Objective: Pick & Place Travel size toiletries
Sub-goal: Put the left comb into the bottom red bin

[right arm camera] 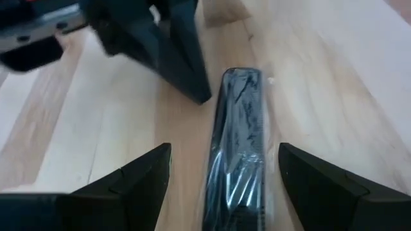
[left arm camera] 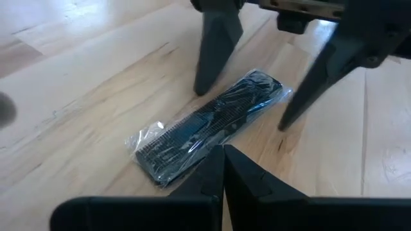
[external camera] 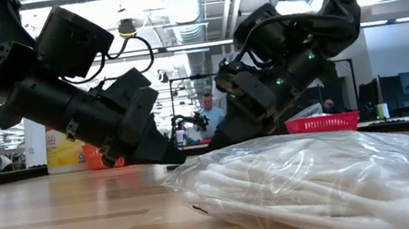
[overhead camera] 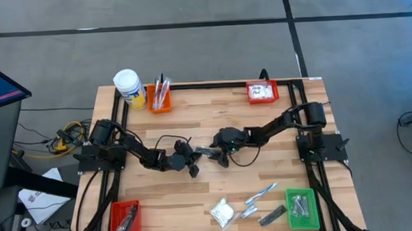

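Note:
A dark grey flat bar in clear wrap (left arm camera: 207,123) lies flat on the wooden table near its middle (overhead camera: 206,152). My left gripper (left arm camera: 223,151), shut, points slanting down at one long side of the bar, at mid-length. My right gripper (right arm camera: 225,147) is open and comes from the table's right. Its two fingers (left arm camera: 215,48) stand on either side of the bar's right end without touching it. A white puffy packet (overhead camera: 222,212), two toothbrushes (overhead camera: 260,193) and another dark bar (overhead camera: 271,214) lie near the front edge. My left gripper's shut fingertips (right arm camera: 200,90) stand right at the wrapped bar's long side (right arm camera: 221,96), slanting down from the table's left. I cannot tell whether they touch the wrap. The bar lies flat on the table.
A green bin (overhead camera: 302,209) stands at the front right and a red bin (overhead camera: 125,220) at the front left. An orange bin (overhead camera: 158,97) and a white-capped yellow jar (overhead camera: 129,87) are at the back left, another red bin (overhead camera: 262,92) at the back right.

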Tool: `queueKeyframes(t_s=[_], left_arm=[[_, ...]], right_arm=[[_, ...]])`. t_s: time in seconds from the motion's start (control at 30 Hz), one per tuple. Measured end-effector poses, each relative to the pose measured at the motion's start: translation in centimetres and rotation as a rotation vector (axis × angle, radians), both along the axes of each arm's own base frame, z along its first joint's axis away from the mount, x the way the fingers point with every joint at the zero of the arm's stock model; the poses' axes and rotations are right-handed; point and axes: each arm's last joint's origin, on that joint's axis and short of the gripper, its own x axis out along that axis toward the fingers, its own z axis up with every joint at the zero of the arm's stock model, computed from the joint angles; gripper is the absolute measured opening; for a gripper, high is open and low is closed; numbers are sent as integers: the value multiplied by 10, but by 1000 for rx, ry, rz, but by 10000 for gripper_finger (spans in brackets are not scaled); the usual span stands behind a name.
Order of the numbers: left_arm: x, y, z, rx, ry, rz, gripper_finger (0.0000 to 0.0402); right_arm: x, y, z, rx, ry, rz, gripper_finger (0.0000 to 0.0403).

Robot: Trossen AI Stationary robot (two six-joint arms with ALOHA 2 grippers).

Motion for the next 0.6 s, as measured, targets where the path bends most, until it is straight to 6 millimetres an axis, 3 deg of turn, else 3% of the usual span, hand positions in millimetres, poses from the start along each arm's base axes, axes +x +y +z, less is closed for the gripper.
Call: queueKeyframes(t_s=[0.23, 0.6], left_arm=[[1, 0, 2, 6, -14, 13, 0], [1, -5, 1, -12, -12, -16, 0]], right_arm=[[-8, 11, 14, -97, 54, 25, 279], [-8, 13, 13, -107, 50, 13, 279]])
